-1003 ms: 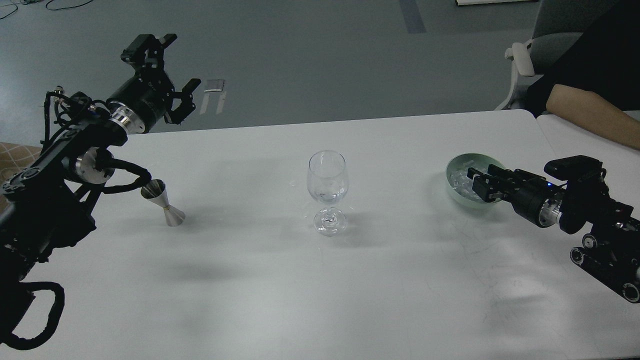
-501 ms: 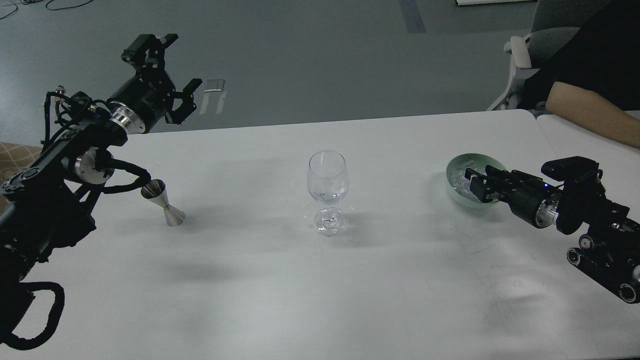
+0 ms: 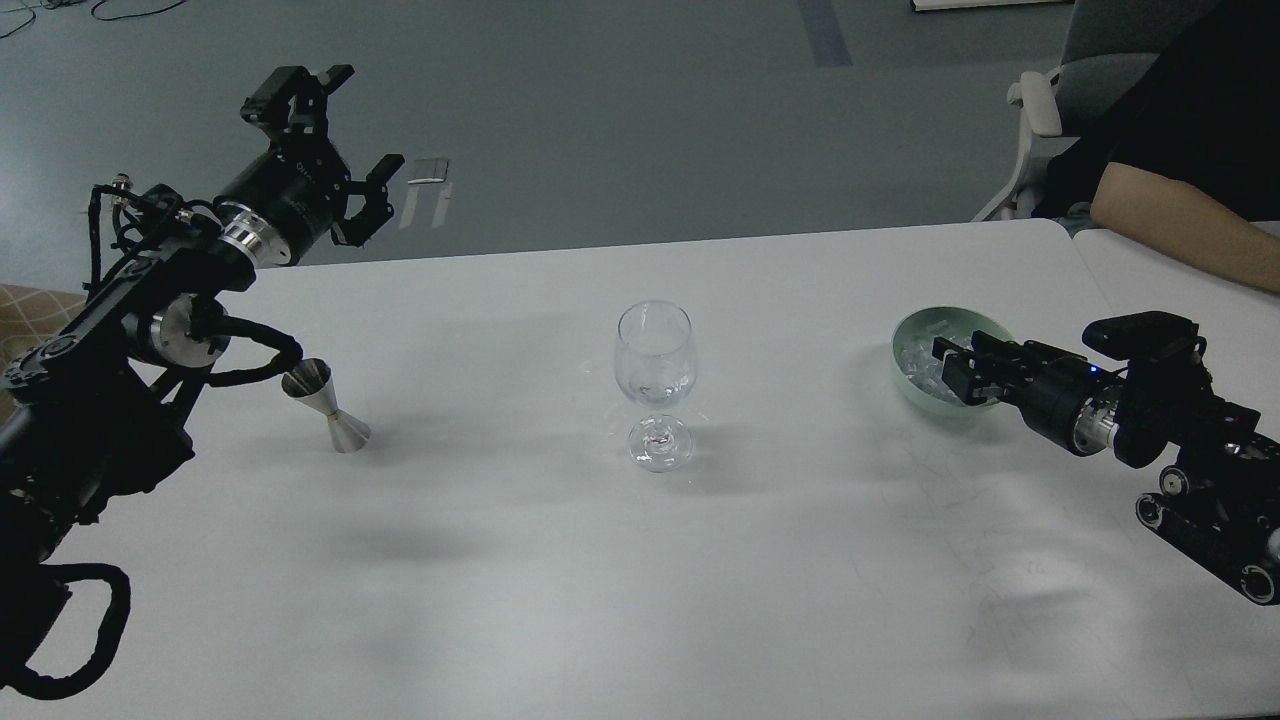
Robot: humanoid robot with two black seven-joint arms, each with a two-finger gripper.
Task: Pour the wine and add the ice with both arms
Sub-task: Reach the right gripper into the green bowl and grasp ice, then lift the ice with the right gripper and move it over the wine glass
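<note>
A white tabletop (image 3: pixel 560 580) carries a clear stemmed wine glass (image 3: pixel 655 385) standing upright near the middle, well apart from everything else; whether it holds any liquid is hard to tell, since only reflections show in the bowl. To the left a small steel jigger (image 3: pixel 327 406) stands upright, its upper cup partly overlapped by a looped black cable of the left arm (image 3: pixel 120 380), so whether they touch cannot be told. The left claw (image 3: pixel 335 140) is raised beyond the far edge of the tabletop, seen against the grey floor (image 3: pixel 620 120), its two fingers spread wide with nothing between them. On the right a pale green bowl (image 3: pixel 915 330) holds the ice (image 3: pixel 915 358), a heap of small clear cubes that blur together; the near right part of the bowl is hidden behind the right claw (image 3: pixel 950 368). That claw reaches over the bowl's rim from the right, dark and seen from the side, so whether its fingers are spread, pressed together or pinching a cube cannot be told. The right arm (image 3: pixel 1150 420) runs off the right edge of the view. At the upper right a person's bare forearm (image 3: pixel 1170 230) rests on a second tabletop and is cut off at the edge, with a grey chair (image 3: pixel 1090 60) behind it only partly in view.
</note>
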